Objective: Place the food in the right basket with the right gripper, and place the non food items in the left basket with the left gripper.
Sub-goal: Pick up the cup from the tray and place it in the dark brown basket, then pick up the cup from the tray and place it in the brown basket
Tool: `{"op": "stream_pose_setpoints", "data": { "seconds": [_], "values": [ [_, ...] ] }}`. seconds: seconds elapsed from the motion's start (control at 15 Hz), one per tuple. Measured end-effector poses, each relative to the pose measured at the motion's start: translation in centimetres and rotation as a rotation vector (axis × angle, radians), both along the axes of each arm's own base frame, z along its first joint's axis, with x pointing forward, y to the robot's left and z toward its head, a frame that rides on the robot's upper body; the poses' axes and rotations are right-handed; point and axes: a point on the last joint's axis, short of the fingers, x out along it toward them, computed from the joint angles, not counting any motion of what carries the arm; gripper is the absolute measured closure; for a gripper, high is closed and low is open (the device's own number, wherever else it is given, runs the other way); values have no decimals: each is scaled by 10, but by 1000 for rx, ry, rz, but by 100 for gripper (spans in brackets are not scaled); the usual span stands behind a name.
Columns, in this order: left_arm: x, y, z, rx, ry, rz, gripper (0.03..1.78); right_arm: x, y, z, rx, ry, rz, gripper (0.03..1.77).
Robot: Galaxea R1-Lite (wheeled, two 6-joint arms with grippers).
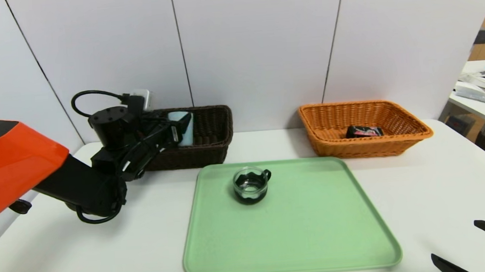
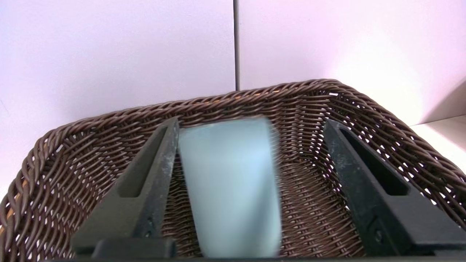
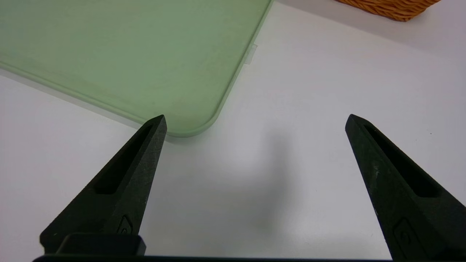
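My left gripper [image 1: 185, 126] [image 2: 251, 120] hangs over the dark brown left basket [image 1: 214, 131] [image 2: 313, 105], open. The blue-grey tumbler [image 1: 180, 132] [image 2: 233, 189] stands blurred between its fingers, against one finger and clear of the other. The small glass cup [image 1: 251, 185] with black base and handle sits upright on the green tray [image 1: 292, 239] [image 3: 127, 54]. The food packet [image 1: 364, 131] lies inside the orange right basket [image 1: 332, 144]. Down at the near right of the table, my right gripper [image 1: 453, 239] [image 3: 255, 118] is open and empty.
Both baskets stand against the white panel wall behind the tray. A side table [image 1: 479, 106] with clutter is at the far right, past the table's edge. The orange left arm shell [image 1: 9, 161] reaches in from the left.
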Motion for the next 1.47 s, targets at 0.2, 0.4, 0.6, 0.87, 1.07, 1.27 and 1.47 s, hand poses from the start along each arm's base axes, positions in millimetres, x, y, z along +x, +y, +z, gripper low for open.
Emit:
{"op": "stream_pose_setpoints", "data": {
  "seconds": [0.2,0.4,0.6,0.87,1.07,1.27,1.47],
  "values": [
    [0,0,-1,-2,-1,3,31,0,0,0,-1,0,-2,11],
    [-2,0,-1,-6,0,3,24,-1,0,-1,-3,5,-4,11],
    [-17,2,2,-13,18,-28,20,-1,0,-2,-3,6,-4,11],
    [-50,7,17,-41,44,-93,16,-3,-1,-4,-3,7,-3,11],
    [-81,10,26,-34,59,-155,14,-4,-1,-4,-2,1,-3,11],
    [-107,12,31,-15,64,-246,14,-7,-2,-4,1,-9,-5,11],
    [-130,13,38,19,98,-354,13,-11,-3,-7,-4,10,-3,11]
  ]
}}
